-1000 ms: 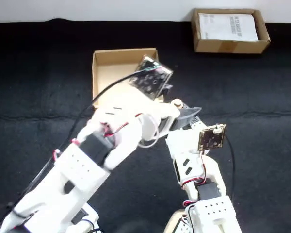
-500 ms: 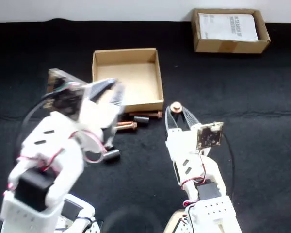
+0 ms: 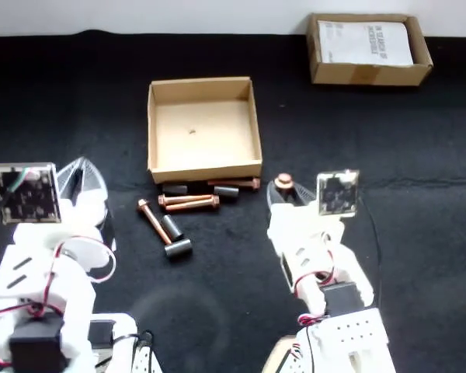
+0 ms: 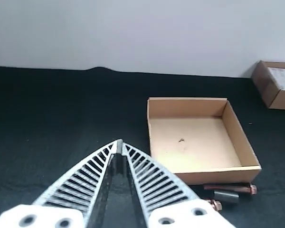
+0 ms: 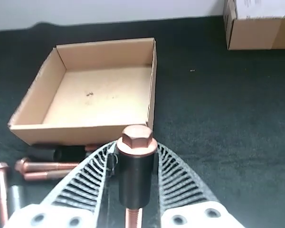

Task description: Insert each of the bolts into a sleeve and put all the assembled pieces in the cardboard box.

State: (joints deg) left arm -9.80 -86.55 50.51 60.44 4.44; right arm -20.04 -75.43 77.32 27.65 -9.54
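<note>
The open cardboard box [image 3: 204, 159] stands on the black cloth with nothing in it. In front of it lie several copper bolts [image 3: 188, 202] and black sleeves [image 3: 179, 249]. My right gripper [image 3: 283, 189] is just off the box's front right corner, shut on a copper bolt in a black sleeve [image 5: 134, 166] that stands head up between the fingers. My left gripper [image 3: 83, 165] is at the table's left side, shut and holding nothing, its tips [image 4: 119, 143] pointing toward the back wall, left of the box [image 4: 199, 173].
A second cardboard box [image 3: 370, 72] with a printed sheet inside stands at the back right by the wall. Black cloth lies bare to the left and right of the pile of bolts [image 5: 35, 166].
The left arm has swung from over the cardboard box back to the left and drawn in. The right gripper has pulled back slightly, still holding the bolt and sleeve.
</note>
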